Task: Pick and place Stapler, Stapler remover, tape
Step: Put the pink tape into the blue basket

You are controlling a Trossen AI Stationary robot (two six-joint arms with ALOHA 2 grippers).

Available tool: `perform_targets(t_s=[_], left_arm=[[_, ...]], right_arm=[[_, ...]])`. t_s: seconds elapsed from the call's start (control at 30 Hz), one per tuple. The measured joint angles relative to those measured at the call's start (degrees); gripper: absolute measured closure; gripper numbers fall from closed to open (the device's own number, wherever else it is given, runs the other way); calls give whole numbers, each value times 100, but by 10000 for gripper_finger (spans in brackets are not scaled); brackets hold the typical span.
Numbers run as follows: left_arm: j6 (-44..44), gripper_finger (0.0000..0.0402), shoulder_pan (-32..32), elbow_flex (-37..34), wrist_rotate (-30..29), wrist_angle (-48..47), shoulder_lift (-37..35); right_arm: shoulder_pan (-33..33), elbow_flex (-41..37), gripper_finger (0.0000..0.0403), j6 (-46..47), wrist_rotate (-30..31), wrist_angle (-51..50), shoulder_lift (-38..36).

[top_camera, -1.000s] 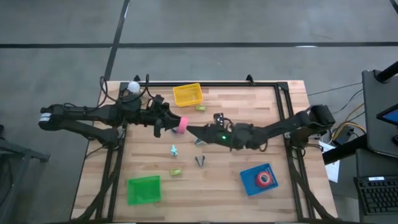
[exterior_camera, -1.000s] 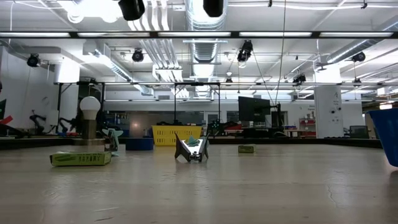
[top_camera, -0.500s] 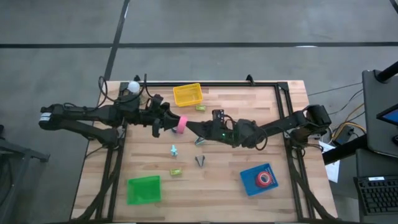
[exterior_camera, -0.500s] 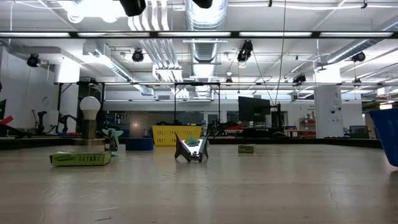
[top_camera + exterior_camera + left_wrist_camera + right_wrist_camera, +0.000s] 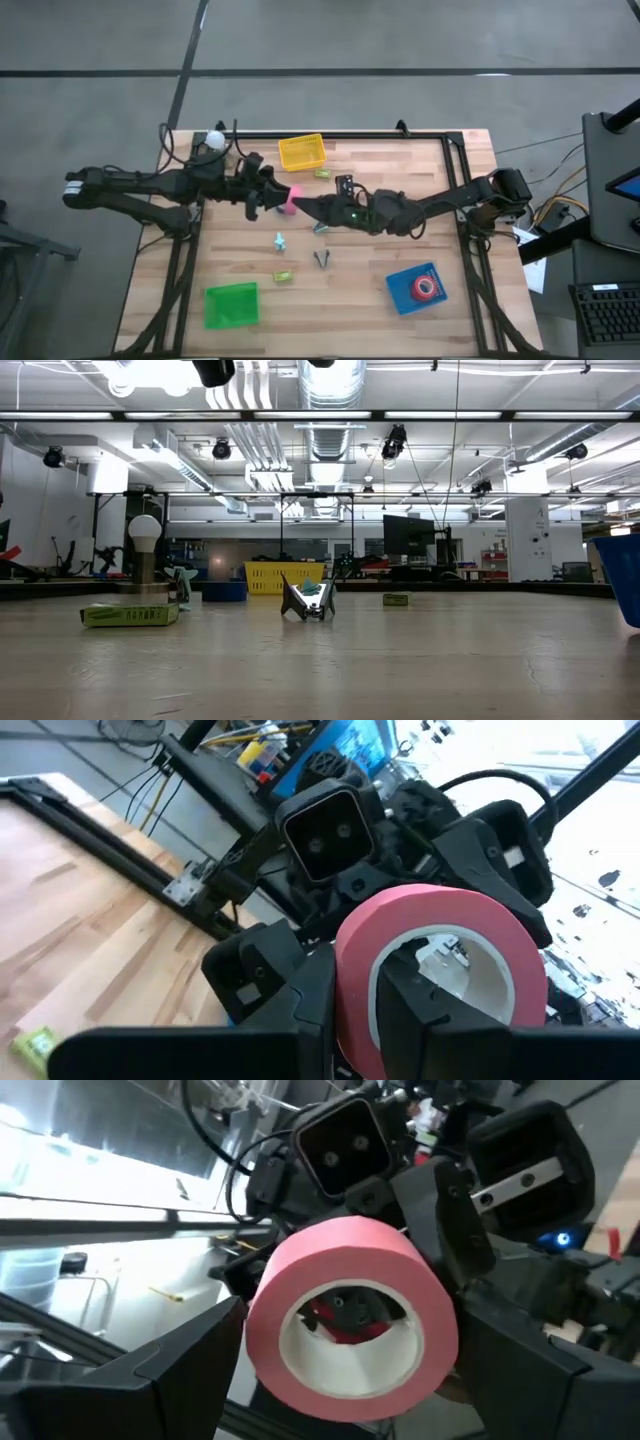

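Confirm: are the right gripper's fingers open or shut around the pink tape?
Open. The right gripper's fingers flank the pink tape with visible gaps; the left gripper holds it.

Above the wooden slat table (image 5: 420, 170), the left gripper (image 5: 278, 198) held a pink tape roll (image 5: 291, 199), the right gripper (image 5: 298, 206) meeting it from the opposite side.

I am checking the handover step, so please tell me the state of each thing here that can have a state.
left gripper: shut on the pink tape roll, above the table.
pink tape roll: held in the air, between both grippers.
right gripper: open, fingers on either side of the roll, not yet closed.
red tape roll: lying in the blue tray.
blue tray: holds one roll.
yellow basket: upright.
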Motion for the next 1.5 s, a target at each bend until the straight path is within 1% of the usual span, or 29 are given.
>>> perform_targets(t_s=[0.17, 0.3, 0.5, 0.8, 0.9, 1.0, 1.17, 1.3, 1.4, 1.5], left_arm=[[0, 348, 0, 11, -11, 100, -9], [0, 349, 0, 5, -11, 52, -9], [27, 341, 0, 0, -24, 14, -2], [-13, 300, 0, 9, -24, 38, -5], [-132, 282, 0, 6, -24, 31, -54], [-74, 264, 2, 3, -24, -13, -152], [282, 240, 11, -2, 29, -224, -493], [391, 232, 15, -11, 82, -476, -841], [433, 233, 15, -6, 110, -509, -1100], [456, 234, 15, -6, 110, -525, -1241]], right_arm=[[0, 187, 70, -175, -64, -83, 5], [-17, 205, 76, -148, -54, -340, 5], [-20, 205, 81, -134, -52, -386, 5], [-22, 205, 132, -310, -65, -379, 5], [-22, 205, 136, -319, -82, -356, 3], [-13, 205, 132, -322, -179, -357, -31], [-11, 214, 125, -387, -567, -344, -174], [-6, 220, 126, -352, -886, -592, -331], [5, 218, 128, -48, -1512, -1105, -476], [94, 218, 126, 264, -2196, -2030, -690]])
